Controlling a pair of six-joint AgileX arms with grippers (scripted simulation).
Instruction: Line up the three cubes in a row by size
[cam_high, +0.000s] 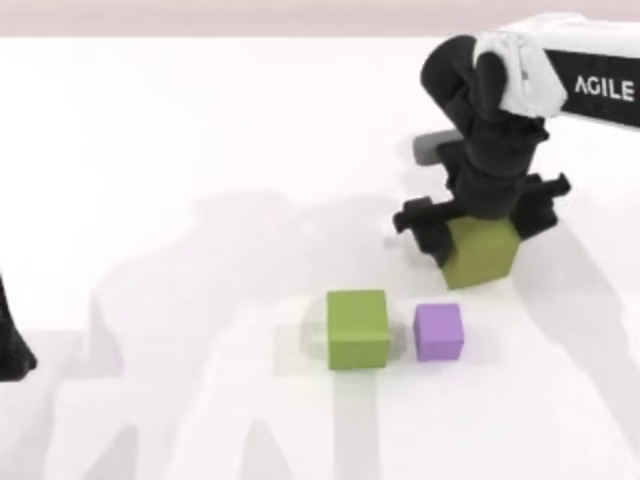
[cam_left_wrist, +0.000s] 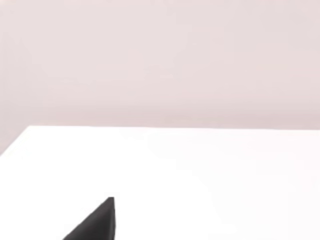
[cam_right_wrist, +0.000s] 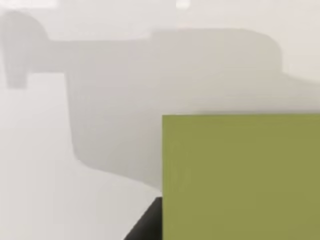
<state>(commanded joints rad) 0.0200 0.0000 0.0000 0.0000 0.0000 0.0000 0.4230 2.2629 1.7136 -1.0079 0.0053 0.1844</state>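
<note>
The olive-green cube, the largest, sits right of centre with my right gripper directly over it and shut on it. In the right wrist view the olive-green cube fills the near side, and one dark fingertip presses against its edge. The medium lime-green cube rests on the table nearer the front. The small purple cube stands just to its right, a small gap between them. My left gripper stays parked at the left edge; its wrist view shows one fingertip over bare table.
The white table stretches wide to the left and behind the cubes. My right arm reaches in from the back right. My left arm shows only as a dark shape at the left edge.
</note>
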